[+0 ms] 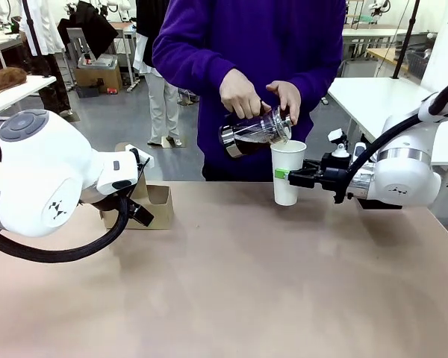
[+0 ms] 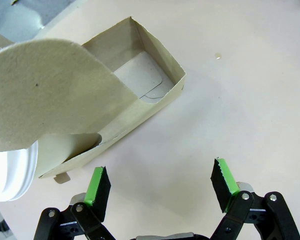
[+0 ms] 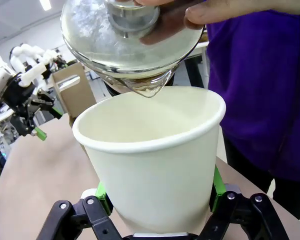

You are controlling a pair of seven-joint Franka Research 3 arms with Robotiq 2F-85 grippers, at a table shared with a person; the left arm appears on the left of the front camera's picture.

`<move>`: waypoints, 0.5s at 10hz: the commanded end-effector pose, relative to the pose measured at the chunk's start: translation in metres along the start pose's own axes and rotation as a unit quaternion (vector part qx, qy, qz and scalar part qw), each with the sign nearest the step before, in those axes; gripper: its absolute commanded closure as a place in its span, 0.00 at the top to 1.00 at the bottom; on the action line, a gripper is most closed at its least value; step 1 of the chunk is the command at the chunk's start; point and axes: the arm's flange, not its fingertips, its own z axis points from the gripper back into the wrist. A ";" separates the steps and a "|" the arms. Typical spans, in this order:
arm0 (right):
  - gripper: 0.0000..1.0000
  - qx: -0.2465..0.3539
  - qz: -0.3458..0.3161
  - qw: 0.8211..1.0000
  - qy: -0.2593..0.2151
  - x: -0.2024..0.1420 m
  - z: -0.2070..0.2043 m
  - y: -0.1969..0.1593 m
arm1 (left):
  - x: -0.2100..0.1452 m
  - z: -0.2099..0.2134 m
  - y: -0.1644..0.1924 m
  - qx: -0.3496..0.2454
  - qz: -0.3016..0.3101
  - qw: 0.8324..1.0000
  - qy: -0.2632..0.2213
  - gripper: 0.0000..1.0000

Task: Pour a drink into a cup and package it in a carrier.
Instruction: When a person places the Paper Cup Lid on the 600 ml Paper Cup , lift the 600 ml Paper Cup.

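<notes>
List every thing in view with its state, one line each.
Cup: upright on the table, no lid.
Press pot: tipped, spout over the cup's rim, held in the person's hands.
Drink: dark, inside the press pot.
Carrier: upright on the table, visible compartment empty.
Left tool: open, beside the carrier.
Right tool: shut on the cup.

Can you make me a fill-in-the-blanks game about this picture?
The person in the ____ sweater tilts the clear glass press pot over the tall white paper cup.
The robot's right hand grips that ____.
The robot's left hand, near the small brown cardboard carrier, is wide ____.
Missing words: purple, cup, open.
</notes>
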 end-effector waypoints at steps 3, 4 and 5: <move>0.84 -0.003 0.000 1.000 0.000 0.002 -0.002 0.002 | 0.000 0.000 0.000 -0.001 0.000 1.000 0.000 1.00; 0.84 -0.003 0.000 1.000 0.000 0.002 -0.002 0.002 | 0.000 0.000 0.000 -0.001 0.000 1.000 0.000 1.00; 0.84 -0.003 0.000 1.000 0.000 0.002 -0.002 0.002 | 0.000 0.000 0.000 -0.001 0.000 1.000 0.000 1.00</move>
